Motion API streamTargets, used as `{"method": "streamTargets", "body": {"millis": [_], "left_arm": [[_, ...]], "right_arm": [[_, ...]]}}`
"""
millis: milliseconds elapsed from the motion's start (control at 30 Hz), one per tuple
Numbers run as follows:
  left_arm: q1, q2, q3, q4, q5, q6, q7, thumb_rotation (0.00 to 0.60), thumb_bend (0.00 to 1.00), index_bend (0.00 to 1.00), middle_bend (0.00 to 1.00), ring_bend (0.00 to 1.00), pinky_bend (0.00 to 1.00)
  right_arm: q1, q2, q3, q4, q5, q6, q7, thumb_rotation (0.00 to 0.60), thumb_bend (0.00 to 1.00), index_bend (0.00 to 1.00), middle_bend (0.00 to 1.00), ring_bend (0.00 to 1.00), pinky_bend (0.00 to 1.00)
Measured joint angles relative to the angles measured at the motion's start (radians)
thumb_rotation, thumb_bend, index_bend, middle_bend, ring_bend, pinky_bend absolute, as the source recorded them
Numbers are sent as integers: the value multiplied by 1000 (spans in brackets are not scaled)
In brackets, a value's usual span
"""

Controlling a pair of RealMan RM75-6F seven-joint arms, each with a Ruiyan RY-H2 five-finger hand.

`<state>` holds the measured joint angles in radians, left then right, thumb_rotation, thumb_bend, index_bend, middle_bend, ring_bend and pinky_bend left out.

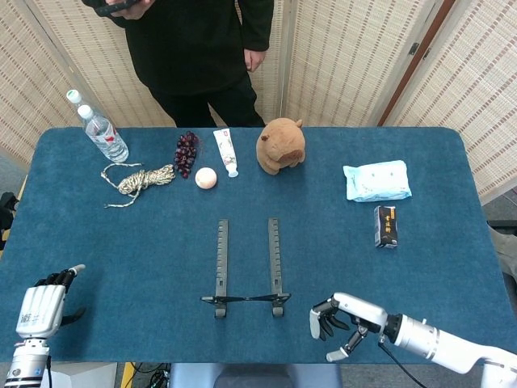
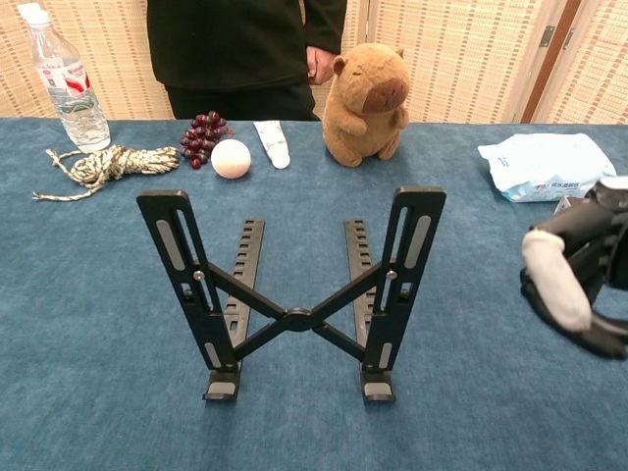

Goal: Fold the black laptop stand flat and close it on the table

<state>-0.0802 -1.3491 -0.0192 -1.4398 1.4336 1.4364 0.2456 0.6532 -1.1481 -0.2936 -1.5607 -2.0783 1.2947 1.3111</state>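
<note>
The black laptop stand point(image 2: 294, 294) stands unfolded near the middle of the blue table point(image 1: 452, 242), toward its near edge; its two upright arms rise from small feet and are joined by crossed bars, and two notched base rails run away from the feet toward the far side. Nothing touches it. The right hand point(image 1: 335, 322) hovers well above the table at the near edge, just right of the stand's right foot, its fingers apart and lightly curled with nothing in them; in the chest view the same hand point(image 2: 579, 289) shows at the right margin, a white fingertip pointing down. The left hand point(image 1: 40, 305) is at the near left corner, well apart from the stand, fingers stretched out and holding nothing. Along the far side, from left to right, lie two water bottles point(image 1: 98, 128), a coil of rope point(image 1: 141, 179), a bunch of dark grapes point(image 1: 187, 153), a pale ball point(image 1: 206, 178), a white tube point(image 1: 226, 151) and a brown plush animal point(image 1: 280, 145). On the right side lie a pack of wipes point(image 1: 376, 179) and, nearer, a small dark box point(image 1: 387, 225). A person in black point(image 1: 194, 48) stands behind the far edge.
</note>
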Motion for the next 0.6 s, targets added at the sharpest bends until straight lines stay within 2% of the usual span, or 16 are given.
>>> {"method": "streamTargets", "body": {"millis": [133, 300, 467, 600], "left_arm": [[1, -1, 0, 2, -1, 0, -4, 600, 63, 227, 346, 345, 458], [3, -2, 2, 5, 0, 1, -8, 600, 63, 227, 346, 345, 458], [4, -4, 2, 9, -1, 1, -11, 600, 62, 227, 345, 345, 459], [4, -7, 3, 11, -2, -1, -11, 600, 62, 227, 345, 345, 458]], "right_arm": [[35, -10, -33, 25, -56, 12, 25, 600, 0, 414, 459, 471, 715], [86, -27, -82, 61, -129, 37, 59, 600, 0, 251, 288, 290, 486], [125, -48, -122, 96, -165, 70, 83, 600, 0, 111, 131, 149, 357], [141, -62, -137, 108, -162, 78, 86, 600, 0, 36, 48, 77, 306]]}}
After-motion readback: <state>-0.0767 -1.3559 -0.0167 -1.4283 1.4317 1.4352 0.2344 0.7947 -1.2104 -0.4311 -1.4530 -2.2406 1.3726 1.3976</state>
